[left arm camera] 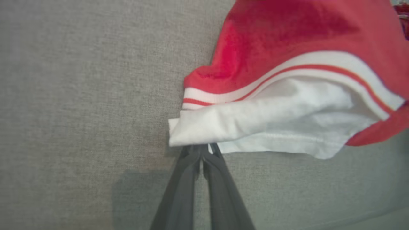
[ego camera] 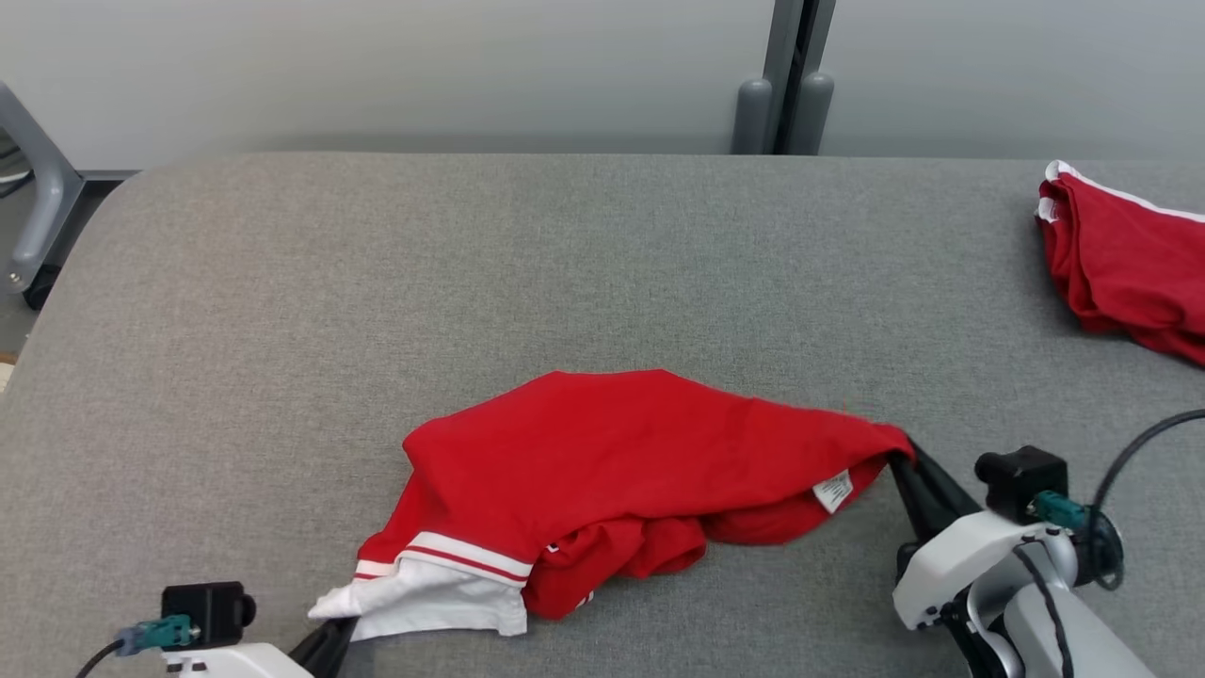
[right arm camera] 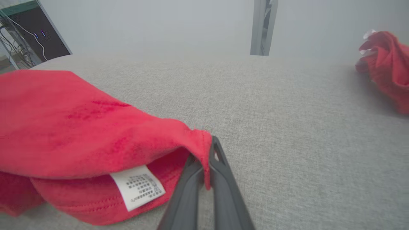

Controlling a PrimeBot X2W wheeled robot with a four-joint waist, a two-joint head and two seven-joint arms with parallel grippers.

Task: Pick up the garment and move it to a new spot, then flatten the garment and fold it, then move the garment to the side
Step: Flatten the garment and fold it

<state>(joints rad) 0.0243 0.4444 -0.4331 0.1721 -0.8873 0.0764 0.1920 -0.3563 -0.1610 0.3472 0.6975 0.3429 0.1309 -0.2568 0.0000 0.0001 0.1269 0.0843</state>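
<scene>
1. The garment [ego camera: 621, 461] lies bunched near the front edge of the grey worktop [ego camera: 282, 311], strung loosely between my two hands.
2. My left hand [left arm camera: 201, 150] has its fingers together, pinched on the white hem [left arm camera: 255, 127] at the garment's left end, just below the striped band [left arm camera: 287, 68]. My right hand [right arm camera: 207, 153] is clamped on the red corner at the other end, close to the care label [right arm camera: 138, 187].
3. I judge it to be light, soft jersey with no stiffness. Lifted, it should sag in the middle and drape.
4. Both grips are thin pinches on an edge, so the cloth could slip out. I would raise both ends evenly and avoid jerking.
5. End-to-end holds suit spreading it flat, but I cannot tell whether these are matching corners.
6. The middle is tucked under itself, so the sleeves, the neckline and the number of layers are hard to make out.
7. The white fold hides how deep the cloth sits in the left jaws.
8. In the head view my left hand is cut off at the bottom edge.
9. A second red garment [ego camera: 1120, 264] lies well apart at the far right, partly out of frame.
</scene>
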